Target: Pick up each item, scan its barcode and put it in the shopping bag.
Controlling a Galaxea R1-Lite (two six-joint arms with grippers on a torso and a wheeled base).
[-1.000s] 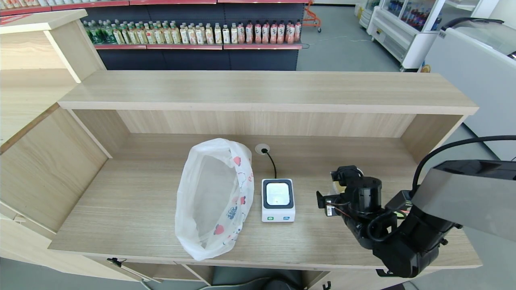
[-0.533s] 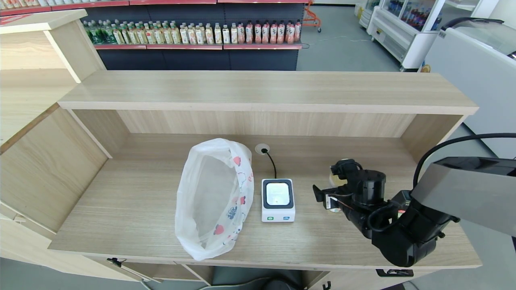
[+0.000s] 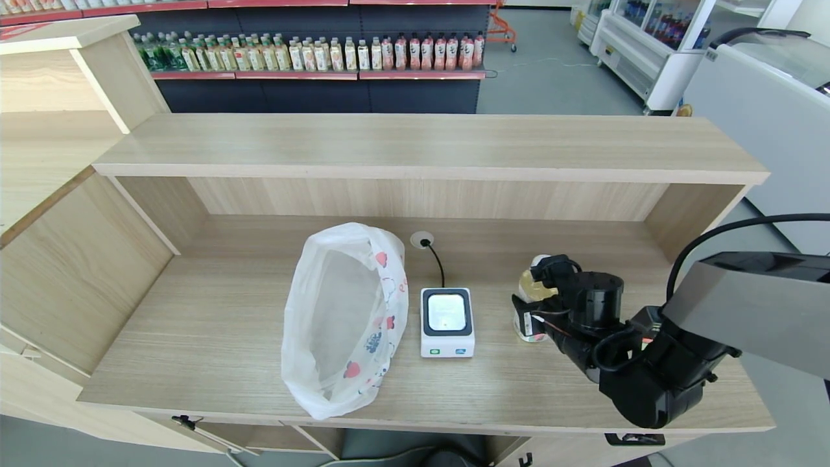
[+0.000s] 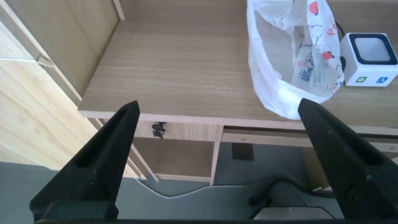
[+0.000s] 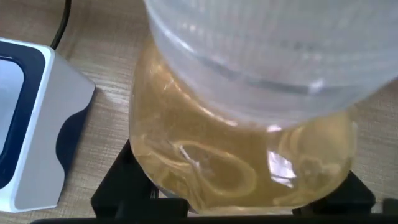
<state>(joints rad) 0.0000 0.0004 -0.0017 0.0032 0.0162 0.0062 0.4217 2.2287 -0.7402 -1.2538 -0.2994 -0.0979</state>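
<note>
A clear bottle (image 3: 532,293) of yellow drink with a white cap stands on the counter, right of the white barcode scanner (image 3: 447,322). My right gripper (image 3: 535,310) is shut on the bottle, one black finger on each side of its body. In the right wrist view the bottle (image 5: 249,143) is very close, the right gripper (image 5: 236,200) clasps its lower part, and the scanner (image 5: 31,124) lies beside it. The white shopping bag (image 3: 343,318) with red prints lies open left of the scanner. My left gripper (image 4: 224,162) hangs open off the counter's front edge, with the bag (image 4: 292,56) ahead.
The scanner's black cable (image 3: 436,261) runs back to a grommet in the counter (image 3: 214,324). A raised wooden shelf (image 3: 421,146) walls the back and sides. A drawer handle (image 4: 159,129) sits under the front edge.
My right gripper has shifted a little left and back around the bottle and its fingers have drawn in on it. More of the bottle shows now. Bag and scanner have not moved.
</note>
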